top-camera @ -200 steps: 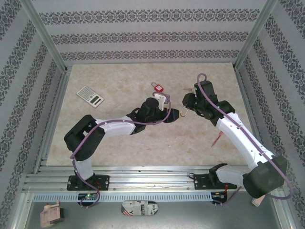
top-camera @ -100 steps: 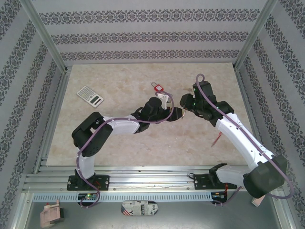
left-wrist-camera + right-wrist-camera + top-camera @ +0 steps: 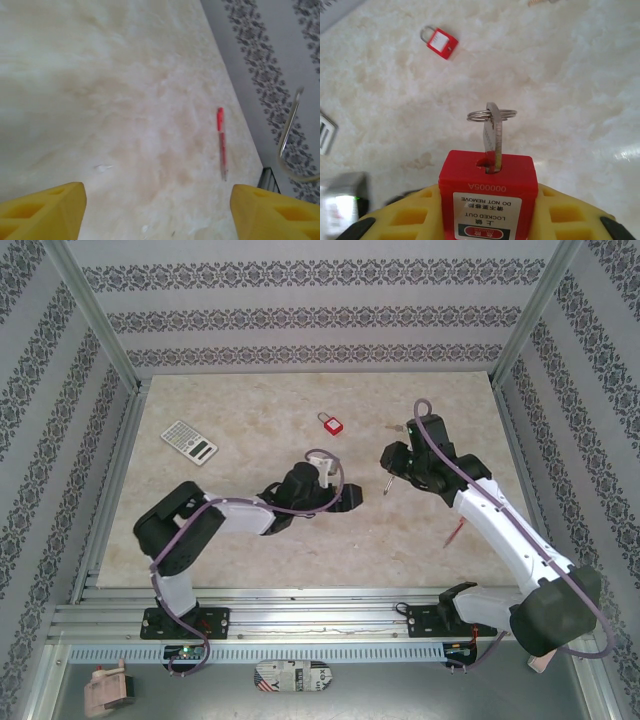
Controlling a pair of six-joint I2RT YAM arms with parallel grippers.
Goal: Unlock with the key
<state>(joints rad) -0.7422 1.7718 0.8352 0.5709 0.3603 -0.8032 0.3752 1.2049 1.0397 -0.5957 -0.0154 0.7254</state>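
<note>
A: Status, R gripper (image 3: 489, 212)?
B: Closed partway on red padlock (image 3: 487, 192). Body clamped betw. yellow fingers (image 3: 410, 220), lower centre of R wrist frame.
A: Key (image 3: 493, 142)?
B: Seated in keyway on padlock's upper face. Long axis vertical in frame. Bow w/ split ring (image 3: 491, 115) toward frame top, blade down into body. Label text upside down.
A: L gripper (image 3: 157, 210)?
B: Wide open. Nothing betw. fingers, nothing touched. Poised above bare tabletop (image 3: 125, 100), red pen (image 3: 221, 142) right of centre in L wrist frame.
A: Other items, top view?
B: Second red padlock (image 3: 329, 423) flat on table, upper centre. Calculator (image 3: 188, 441) upper left.
</note>
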